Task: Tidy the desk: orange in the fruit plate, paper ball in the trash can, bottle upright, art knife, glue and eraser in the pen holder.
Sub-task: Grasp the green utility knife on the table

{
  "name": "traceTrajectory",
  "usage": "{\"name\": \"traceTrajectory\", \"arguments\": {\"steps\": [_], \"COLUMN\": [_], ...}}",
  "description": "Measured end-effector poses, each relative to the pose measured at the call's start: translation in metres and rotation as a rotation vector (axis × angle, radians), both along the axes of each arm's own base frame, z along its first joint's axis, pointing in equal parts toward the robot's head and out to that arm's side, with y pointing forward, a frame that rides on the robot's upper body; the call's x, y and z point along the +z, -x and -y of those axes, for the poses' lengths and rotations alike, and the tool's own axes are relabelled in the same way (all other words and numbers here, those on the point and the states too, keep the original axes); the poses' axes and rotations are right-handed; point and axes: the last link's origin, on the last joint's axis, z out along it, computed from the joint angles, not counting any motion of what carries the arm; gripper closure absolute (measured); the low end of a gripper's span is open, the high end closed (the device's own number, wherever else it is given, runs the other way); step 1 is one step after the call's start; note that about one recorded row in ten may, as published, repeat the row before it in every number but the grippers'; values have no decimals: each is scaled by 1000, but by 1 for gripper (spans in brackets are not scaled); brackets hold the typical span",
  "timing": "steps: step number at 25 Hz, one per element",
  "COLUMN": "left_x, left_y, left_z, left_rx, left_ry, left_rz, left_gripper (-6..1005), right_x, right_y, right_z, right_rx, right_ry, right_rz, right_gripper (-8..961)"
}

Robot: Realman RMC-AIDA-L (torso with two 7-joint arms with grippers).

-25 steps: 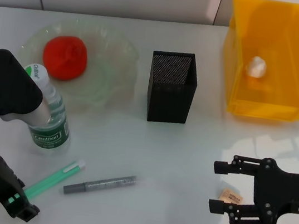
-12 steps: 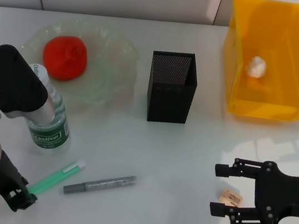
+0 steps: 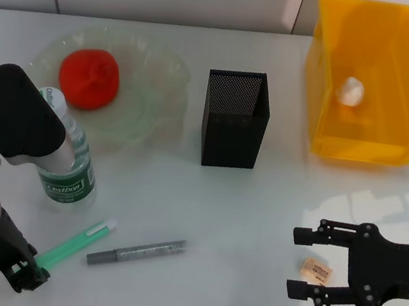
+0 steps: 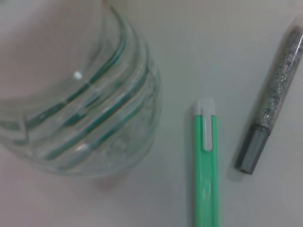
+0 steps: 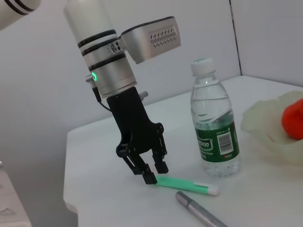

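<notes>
The orange (image 3: pixel 88 78) lies in the fruit plate (image 3: pixel 165 64). A paper ball (image 3: pixel 351 90) sits inside the trash can (image 3: pixel 391 142). Upright beside the plate stands the bottle (image 3: pixel 66 159) (image 5: pixel 214 130) (image 4: pixel 80 94). The green art knife and the grey glue lie in front of the bottle. My left gripper (image 3: pixel 26 277) (image 5: pixel 157 173) is closed on the art knife's near end. The right gripper (image 3: pixel 294 262) is open, and the eraser (image 3: pixel 316 270) lies below its fingers. The pen holder (image 3: pixel 233 119) stands mid-table.
White walls rise behind the table. The table's near-left corner and edge lie just past the left gripper in the right wrist view. Bare tabletop lies between the pen holder and the right gripper.
My left arm has swung a little, and its gripper has closed on the art knife's near end. The right gripper has crept slightly toward the front edge, with the eraser still below its fingers.
</notes>
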Motion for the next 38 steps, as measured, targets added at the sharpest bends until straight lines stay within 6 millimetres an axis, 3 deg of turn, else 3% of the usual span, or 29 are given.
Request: {"name": "traceTrajectory", "arguments": {"steps": [6, 10, 23, 38], "left_x": [0, -1, -4, -8], "left_y": [1, 2, 5, 2], "left_z": [0, 0, -2, -4], "left_rx": [10, 13, 17, -22], "left_ry": [3, 5, 18, 27], "left_rz": [-5, -7, -14, -16], "left_gripper": [760, 546, 554, 667], "right_x": [0, 0, 0, 0], "right_y": [0, 0, 0, -1], "right_z": [0, 0, 0, 3], "right_rx": [0, 1, 1, -9], "right_ry": [1, 2, 3, 7], "right_rz": [-1, -1, -2, -6], "right_gripper": [175, 175, 176, 176]}}
